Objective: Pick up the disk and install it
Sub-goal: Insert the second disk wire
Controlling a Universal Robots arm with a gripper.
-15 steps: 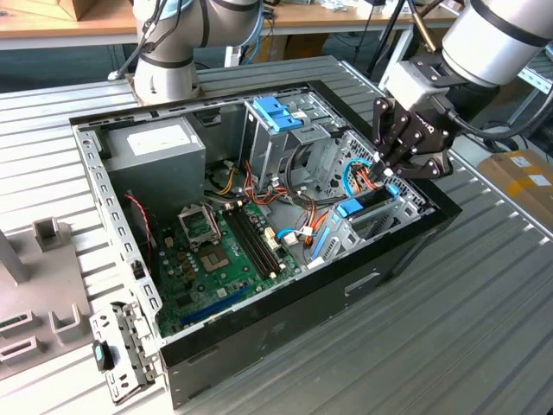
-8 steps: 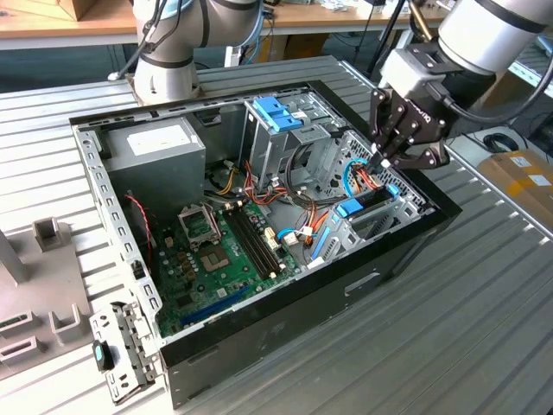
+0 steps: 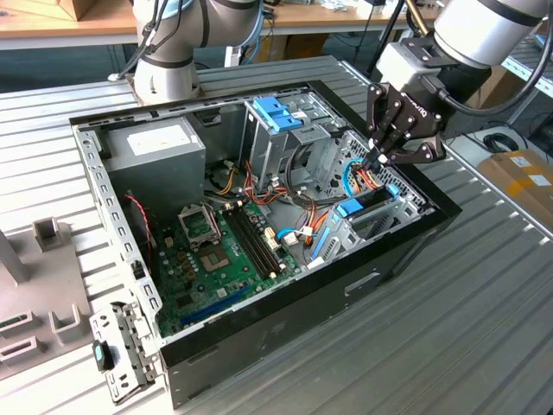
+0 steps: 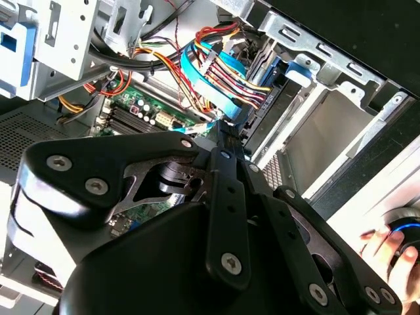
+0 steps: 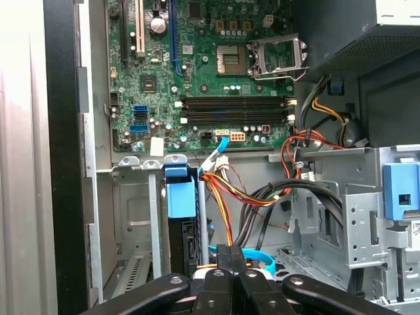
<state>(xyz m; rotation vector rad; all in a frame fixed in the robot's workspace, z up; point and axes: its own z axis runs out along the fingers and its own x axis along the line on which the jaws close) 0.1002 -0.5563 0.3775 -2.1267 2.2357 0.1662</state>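
- Exterior view: open computer case (image 3: 259, 320) lies on a slatted metal table (image 3: 449, 328), filling the middle of the frame.
- Gripper (image 3: 381, 158) sits at upper right, tips dipped into the case's drive bay corner. Fingers (image 3: 386, 131) are drawn together at the tips; nothing visibly clamped between them.
- The disk (image 3: 370, 204) is in the bay just below the gripper tips, right of centre: dark body, bright blue rail at its end. In the first wrist view the disk (image 5: 181, 230) stands edge-on in its slot at lower centre-left, blue carrier end uppermost in the frame, the closed fingers (image 5: 230, 275) just beside it.
- Second wrist view: fingertips meet near the frame's centre against the blue ribbon cable (image 4: 216, 79); the disk (image 4: 269, 108) lies just beyond, in its metal bracket.
- Obstructions: a bundle of red, orange and yellow wires (image 5: 223, 197) crowds the bay, along with a thin curved blue cable (image 5: 259, 259) touching or very near the fingertips.
- Upright metal cage with a lighter blue tab (image 3: 278, 112) stands above centre in the exterior view, left of the gripper.
- Motherboard (image 3: 216, 259) occupies the case floor at lower centre; power supply (image 3: 160, 147) at upper left.
- Loose metal bracket (image 3: 121, 354) lies on the table at lower left.
- A person's hand (image 4: 387, 246) rests on a round device at the lower right edge of the second wrist view.
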